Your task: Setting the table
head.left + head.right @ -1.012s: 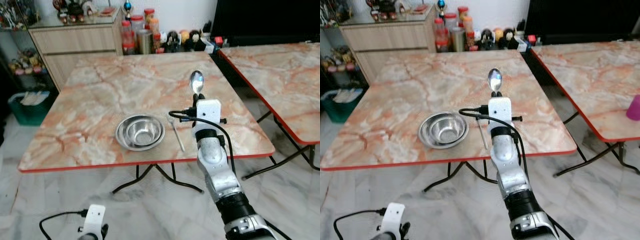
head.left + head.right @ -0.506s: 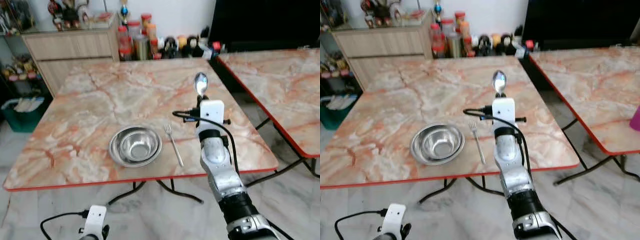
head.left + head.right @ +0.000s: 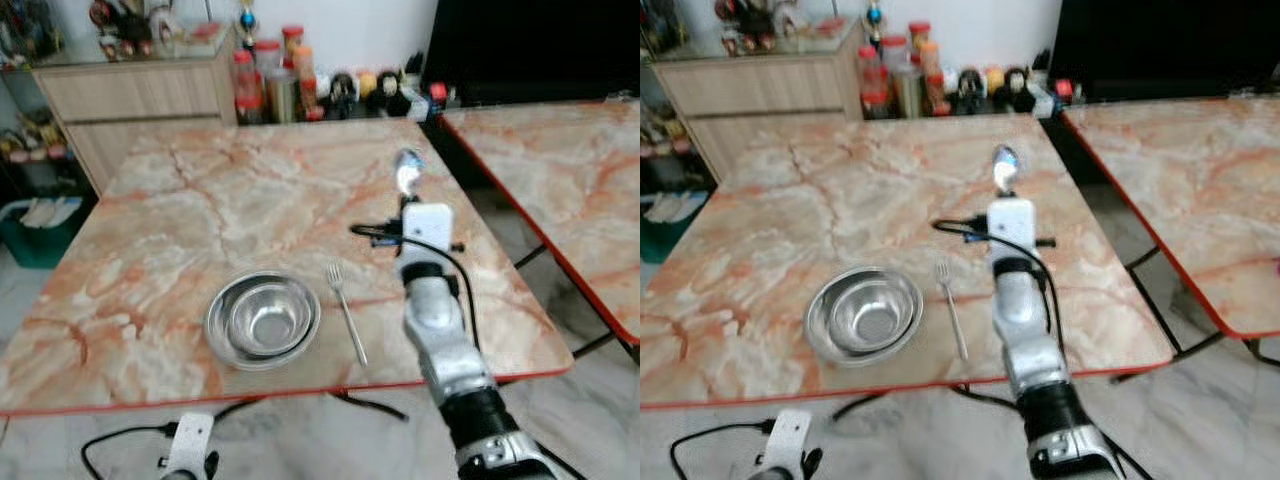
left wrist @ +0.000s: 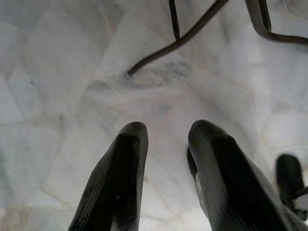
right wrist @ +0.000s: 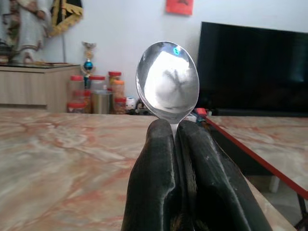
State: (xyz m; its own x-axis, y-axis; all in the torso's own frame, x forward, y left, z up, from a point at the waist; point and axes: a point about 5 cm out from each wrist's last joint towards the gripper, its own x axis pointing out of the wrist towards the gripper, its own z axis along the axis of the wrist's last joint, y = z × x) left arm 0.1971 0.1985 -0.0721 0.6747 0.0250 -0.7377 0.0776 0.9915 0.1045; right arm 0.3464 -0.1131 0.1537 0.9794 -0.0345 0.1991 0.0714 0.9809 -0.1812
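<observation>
While the right claw (image 5: 175, 126) grips a spoon (image 5: 167, 81), a fork (image 3: 347, 311) flanks the bowl (image 3: 262, 319).

The spoon (image 5: 167, 81) handle is hidden between the right end effector (image 5: 174, 126) fingers.

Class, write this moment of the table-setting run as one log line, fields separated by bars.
right gripper: shut on spoon, held above table | left gripper: open, idle | bowl and fork: on table
</observation>
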